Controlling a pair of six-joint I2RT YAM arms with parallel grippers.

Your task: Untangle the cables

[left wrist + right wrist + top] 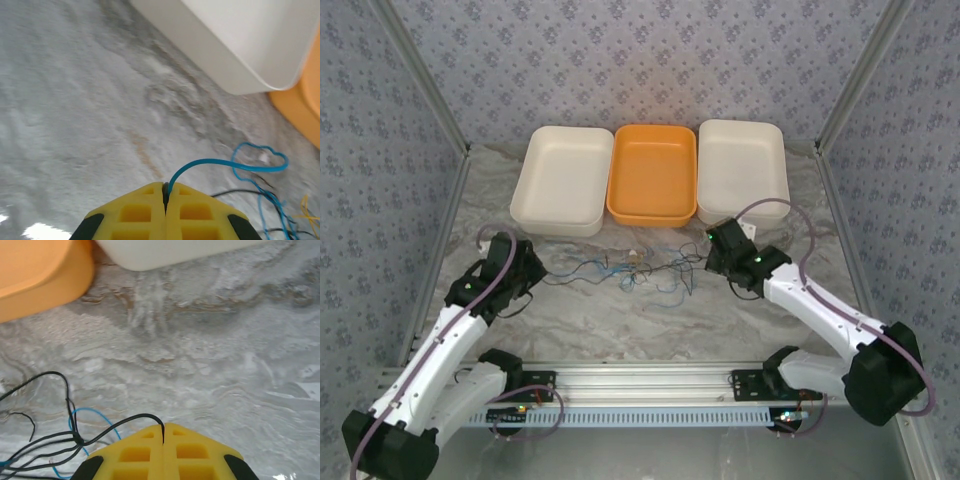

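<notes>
While our left fingers point(135, 212) clench the blue cable point(210, 162) and our right fingers point(192, 452) clench the black cable point(125, 419), pulling apart too hard could tighten the knot point(638, 266) lying mid-frame on the desk point(620, 322).

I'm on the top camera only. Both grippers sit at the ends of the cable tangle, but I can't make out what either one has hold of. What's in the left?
Observer: The left gripper is shut on a blue cable, which comes out between the fingertips and arcs off toward the tangle.
Operator: And the right?
Observer: The right gripper is shut on a black cable.
Operator: Does that black one run free?
Observer: No. A little way from the fingertips it goes into a knot with other strands, and a blue strand loops beside it.
</notes>
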